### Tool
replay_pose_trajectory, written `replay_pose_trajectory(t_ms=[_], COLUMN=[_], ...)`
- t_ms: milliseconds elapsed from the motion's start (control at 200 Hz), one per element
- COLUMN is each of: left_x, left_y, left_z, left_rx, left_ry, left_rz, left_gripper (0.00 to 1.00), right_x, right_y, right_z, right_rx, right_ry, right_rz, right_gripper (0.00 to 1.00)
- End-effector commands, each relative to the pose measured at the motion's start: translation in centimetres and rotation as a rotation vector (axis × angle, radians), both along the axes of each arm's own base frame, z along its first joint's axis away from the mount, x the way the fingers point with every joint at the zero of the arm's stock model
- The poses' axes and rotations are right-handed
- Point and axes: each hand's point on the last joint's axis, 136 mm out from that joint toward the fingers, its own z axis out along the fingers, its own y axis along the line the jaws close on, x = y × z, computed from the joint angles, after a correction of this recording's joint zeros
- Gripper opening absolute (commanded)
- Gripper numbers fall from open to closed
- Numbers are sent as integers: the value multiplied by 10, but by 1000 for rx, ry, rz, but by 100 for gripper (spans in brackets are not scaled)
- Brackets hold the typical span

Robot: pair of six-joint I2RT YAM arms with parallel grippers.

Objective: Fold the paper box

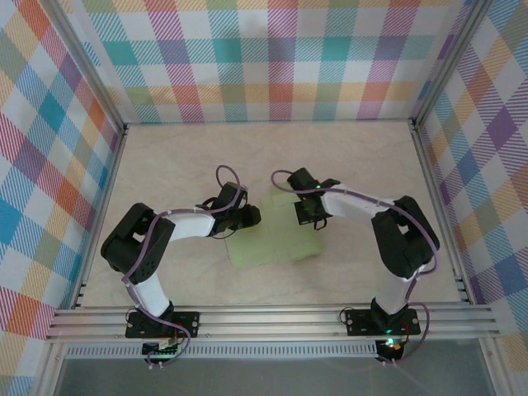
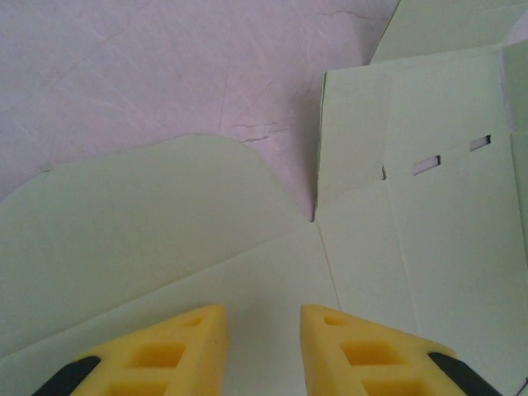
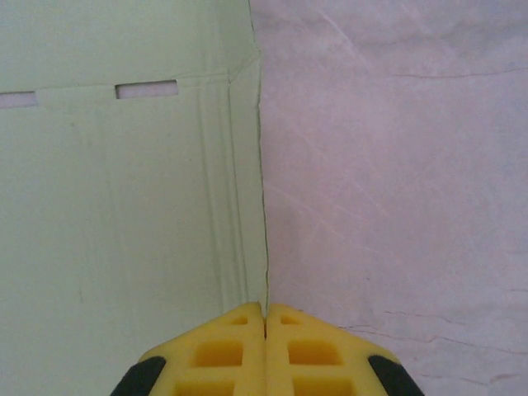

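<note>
The paper box [image 1: 276,243] is a pale green sheet lying mostly flat on the table between the two arms, with its far flap raised a little. My left gripper [image 1: 252,216] is at the sheet's left side. In the left wrist view its yellow fingers [image 2: 264,318] stand apart just over the sheet [image 2: 165,223], beside a rounded flap, with nothing between them. My right gripper [image 1: 309,216] is at the sheet's right side. The right wrist view has its fingers [image 3: 265,309] pressed together on the thin right edge of the sheet [image 3: 107,206], near two slots.
The beige marbled tabletop [image 1: 355,157] lies bare behind and to both sides of the sheet. Checked walls [image 1: 264,58] close in the back and sides. An aluminium rail [image 1: 272,318] runs along the near edge by the arm bases.
</note>
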Motion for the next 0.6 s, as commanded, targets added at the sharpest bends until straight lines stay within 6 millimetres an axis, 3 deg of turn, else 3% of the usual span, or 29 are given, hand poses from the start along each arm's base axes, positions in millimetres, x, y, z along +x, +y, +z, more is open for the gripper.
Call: replay_pose_trajectory(t_ms=[0, 205, 295, 480, 595], left_x=[-9, -9, -10, -10, -10], left_y=[5, 4, 5, 6, 6], left_z=[-16, -16, -16, -15, -13], left_rx=[28, 24, 27, 29, 28], left_ry=[43, 39, 39, 35, 33], left_rz=[3, 1, 0, 1, 2], left_gripper=[31, 32, 32, 33, 33], right_x=[4, 9, 11, 12, 13], right_y=[-28, -2, -1, 2, 6], right_z=[7, 12, 13, 19, 16], right_rx=[-269, -417, -461, -404, -248], right_ry=[-87, -149, -173, -207, -166], right_rz=[-116, -88, -89, -82, -71], right_gripper=[0, 0, 0, 0, 1])
